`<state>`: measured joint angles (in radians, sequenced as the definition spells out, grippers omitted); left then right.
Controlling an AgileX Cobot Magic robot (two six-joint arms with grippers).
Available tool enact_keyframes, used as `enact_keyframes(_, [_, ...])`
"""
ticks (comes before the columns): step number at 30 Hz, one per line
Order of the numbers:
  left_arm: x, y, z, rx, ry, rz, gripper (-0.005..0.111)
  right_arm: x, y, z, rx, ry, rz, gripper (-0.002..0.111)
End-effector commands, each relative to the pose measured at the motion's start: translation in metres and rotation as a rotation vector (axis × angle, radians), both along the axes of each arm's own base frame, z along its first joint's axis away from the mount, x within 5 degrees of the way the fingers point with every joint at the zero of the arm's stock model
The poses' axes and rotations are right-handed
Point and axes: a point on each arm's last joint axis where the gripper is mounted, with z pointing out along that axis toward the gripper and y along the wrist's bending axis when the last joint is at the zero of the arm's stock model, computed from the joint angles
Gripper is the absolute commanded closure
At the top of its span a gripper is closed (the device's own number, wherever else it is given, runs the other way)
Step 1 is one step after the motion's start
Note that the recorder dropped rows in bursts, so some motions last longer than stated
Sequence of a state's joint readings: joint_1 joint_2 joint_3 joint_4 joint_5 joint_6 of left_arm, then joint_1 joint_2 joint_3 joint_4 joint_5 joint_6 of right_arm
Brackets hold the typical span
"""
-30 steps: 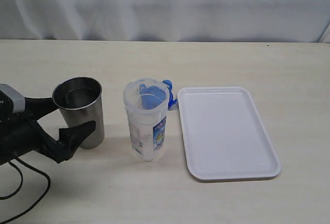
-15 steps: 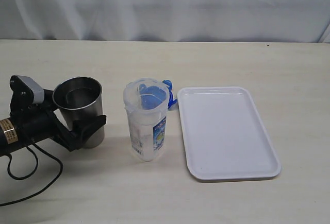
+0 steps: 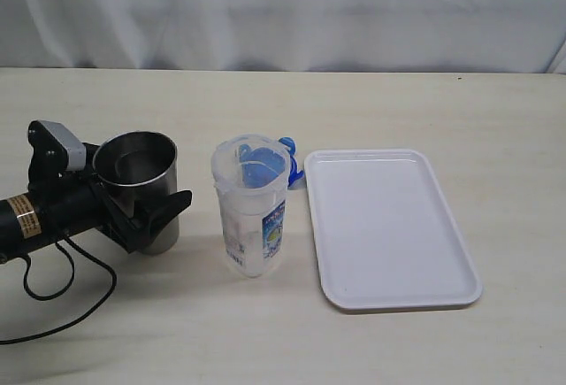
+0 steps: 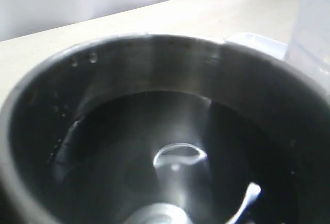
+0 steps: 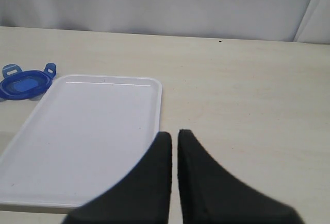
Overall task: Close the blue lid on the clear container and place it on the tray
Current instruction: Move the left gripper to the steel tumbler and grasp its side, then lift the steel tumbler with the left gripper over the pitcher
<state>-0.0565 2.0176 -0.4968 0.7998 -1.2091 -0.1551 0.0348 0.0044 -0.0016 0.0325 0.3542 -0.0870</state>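
The clear container [image 3: 250,208] stands open-topped on the table, just left of the white tray [image 3: 389,226]. Behind it, by the tray's far left corner, the blue lid [image 3: 290,159] lies flat on the table; the right wrist view also shows the blue lid [image 5: 23,82] beside the tray [image 5: 93,136]. My left gripper [image 3: 157,192] is open and straddles a steel cup [image 3: 140,181], one finger in front, the other hidden behind it. My right gripper [image 5: 174,134] is shut and empty, out of the exterior view, short of the tray's near edge.
The steel cup [image 4: 165,131] fills the left wrist view, with the clear container [image 4: 314,23] at its edge. A black cable [image 3: 62,305] trails from the left arm over the near table. A white curtain hangs behind the table.
My left gripper has moved right, and its fingers now reach around the steel cup. The container, lid and tray have not moved.
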Motion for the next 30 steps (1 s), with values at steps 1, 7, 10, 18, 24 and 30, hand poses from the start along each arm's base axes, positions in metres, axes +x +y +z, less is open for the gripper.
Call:
enact_keyframes(1, [0.0015,-0.001,0.0016,-0.017,-0.005,0.005,0.006,0.0001,0.0002,0.0008,0.002,-0.016,0.003,0.104])
enact_keyframes(7, [0.001,-0.0014,0.0016,-0.018,-0.003,-0.002,0.006,0.0001,0.0002,0.0008,0.002,-0.016,0.003,0.104])
enact_keyframes(10, [0.0008,-0.0016,0.0016,-0.018,-0.003,-0.005,0.006,0.0001,0.0002,0.0008,0.002,-0.016,0.003,0.104])
enact_keyframes(18, [0.001,-0.0014,0.0016,-0.018,-0.003,-0.003,0.006,0.0001,0.0002,0.0008,0.002,-0.016,0.003,0.104])
enact_keyframes(24, [0.001,-0.0014,0.0016,-0.018,-0.003,-0.003,0.029,0.0001,0.0002,0.0008,0.002,-0.016,0.003,0.104])
enact_keyframes(30, [-0.0002,-0.0025,0.0014,-0.015,-0.003,-0.021,0.075,0.0001,0.0002,0.0008,0.002,-0.016,0.003,0.104])
